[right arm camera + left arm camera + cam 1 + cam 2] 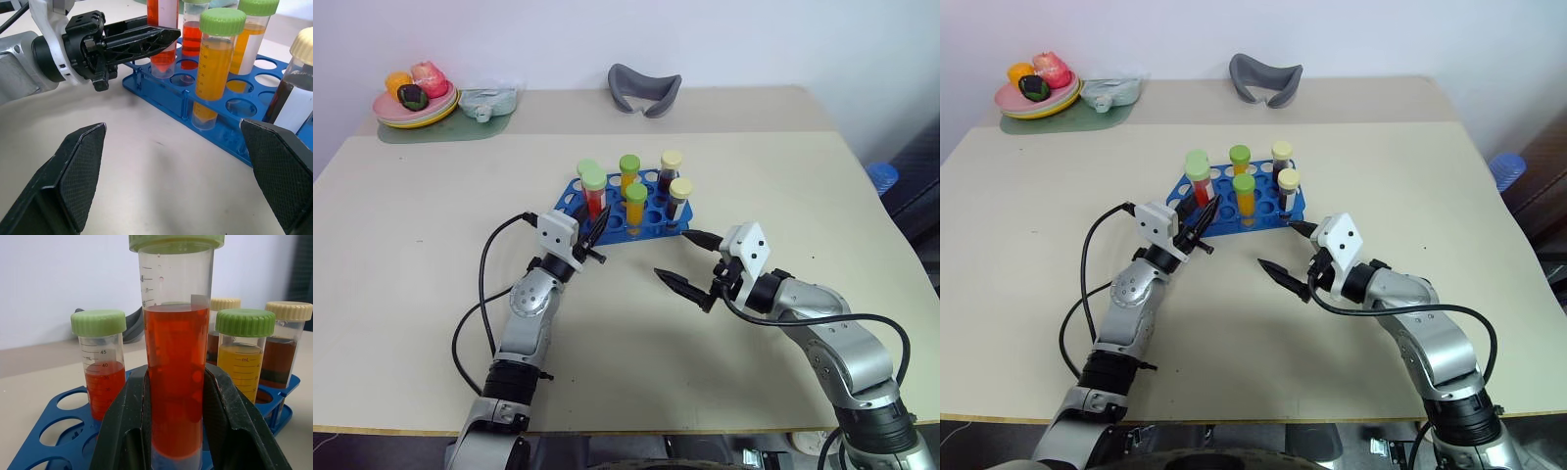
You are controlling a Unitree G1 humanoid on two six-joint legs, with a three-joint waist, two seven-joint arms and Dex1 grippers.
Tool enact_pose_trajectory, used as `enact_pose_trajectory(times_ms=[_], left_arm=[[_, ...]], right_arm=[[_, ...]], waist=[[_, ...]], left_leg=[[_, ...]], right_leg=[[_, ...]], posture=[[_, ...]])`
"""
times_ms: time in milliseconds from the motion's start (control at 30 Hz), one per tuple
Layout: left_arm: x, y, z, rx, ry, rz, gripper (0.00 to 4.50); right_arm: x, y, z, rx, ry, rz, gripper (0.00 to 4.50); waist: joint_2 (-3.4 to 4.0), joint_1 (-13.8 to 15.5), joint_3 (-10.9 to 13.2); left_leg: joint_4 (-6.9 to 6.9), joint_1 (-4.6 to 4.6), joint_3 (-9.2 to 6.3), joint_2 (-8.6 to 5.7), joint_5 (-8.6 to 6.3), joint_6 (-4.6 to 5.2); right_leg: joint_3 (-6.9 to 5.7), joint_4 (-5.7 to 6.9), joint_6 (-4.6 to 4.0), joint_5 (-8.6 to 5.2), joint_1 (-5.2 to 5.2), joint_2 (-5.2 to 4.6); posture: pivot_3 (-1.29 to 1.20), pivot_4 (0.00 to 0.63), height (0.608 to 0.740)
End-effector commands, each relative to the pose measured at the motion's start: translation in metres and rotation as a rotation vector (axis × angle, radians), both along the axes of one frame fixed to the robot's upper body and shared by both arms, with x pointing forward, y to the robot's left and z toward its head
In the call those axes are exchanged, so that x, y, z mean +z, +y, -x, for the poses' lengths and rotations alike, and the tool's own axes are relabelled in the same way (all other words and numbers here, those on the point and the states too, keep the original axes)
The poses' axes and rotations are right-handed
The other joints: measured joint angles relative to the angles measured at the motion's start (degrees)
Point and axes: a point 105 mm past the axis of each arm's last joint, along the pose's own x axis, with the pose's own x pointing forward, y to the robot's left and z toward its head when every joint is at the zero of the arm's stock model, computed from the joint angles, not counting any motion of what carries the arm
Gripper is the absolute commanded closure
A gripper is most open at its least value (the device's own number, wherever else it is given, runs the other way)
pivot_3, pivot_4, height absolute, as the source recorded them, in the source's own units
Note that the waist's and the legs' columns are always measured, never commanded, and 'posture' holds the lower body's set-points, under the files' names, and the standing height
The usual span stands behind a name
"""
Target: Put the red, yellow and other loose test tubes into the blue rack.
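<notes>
The left gripper (176, 426) has its two black fingers (124, 431) clamped on the lower body of a clear plastic test tube with a green screw cap and red liquid (176, 382). The tube stands upright between them, its rounded tip just above or barely inside a hole at the near-left corner of the blue plastic rack (570, 188); which of the two cannot be told. Beyond the fingers stand a shorter-filled red tube with a green cap (101, 377), a yellow tube with a green cap (243, 357) and a dark brown tube with a cream cap (284, 347).

The right gripper (687, 262) hovers with its fingers spread wide and nothing between them, just short of the rack's near-right corner.

The tube looks stiff and smooth-walled, so it would probably slip under a light pinch. Well filled, it is likely weighty for its size and top-heavy. A hold low on the barrel, as now, seems to leave the cap free but gives little clearance over the rack; a grip mid-barrel would probably seat it more easily.

The left wrist view gives the fill level and the printed scale; the right wrist view shows from the side the tube's tip over the hole; the head views show six tubes at the rack and no loose one on the beige table (411, 294).
</notes>
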Motion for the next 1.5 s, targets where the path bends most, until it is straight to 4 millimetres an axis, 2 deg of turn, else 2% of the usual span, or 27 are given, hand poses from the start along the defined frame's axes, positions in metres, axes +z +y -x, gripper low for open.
enact_pose_trajectory(times_ms=[33, 600, 967, 1500], left_arm=[[-0.005, -0.001, 0.003, 0.004, 0.013, -0.011, 3.7], [-0.004, 0.005, -0.007, 0.043, 0.004, -0.029, 3.7], [-0.007, 0.012, -0.003, 0.062, 0.015, -0.04, 3.7], [-0.009, 0.006, 0.002, 0.032, 0.031, -0.04, 3.7]], right_arm=[[0.015, 0.005, 0.005, 0.033, -0.052, -0.016, 0.0], [0.014, 0.006, 0.008, 0.032, -0.038, -0.021, 0.0], [0.013, 0.007, 0.007, 0.031, -0.034, -0.023, 0.0], [0.012, 0.009, 0.009, 0.038, -0.032, -0.028, 0.0]], waist=[[0.0, 0.0, 0.0], [0.0, 0.0, 0.0], [0.0, 0.0, 0.0], [0.01, -0.1, 0.0]], left_leg=[[0.0, 0.0, 0.0, 0.0, 0.0, 0.0], [0.0, 0.0, 0.0, 0.0, 0.0, 0.0], [0.0, 0.0, 0.0, 0.0, 0.0, 0.0], [-0.01, 0.01, 0.0, 0.0, 0.0, 0.0]], right_leg=[[0.0, 0.0, 0.0, 0.0, 0.0, 0.0], [0.0, 0.0, 0.0, 0.0, 0.0, 0.0], [0.0, 0.0, 0.0, 0.0, 0.0, 0.01], [0.0, 0.0, 0.0, 0.0, 0.0, 0.01]], posture=[[0.0, 0.15, 0.74], [0.0, 0.15, 0.74], [0.0, 0.15, 0.74], [0.0, 0.15, 0.74]])
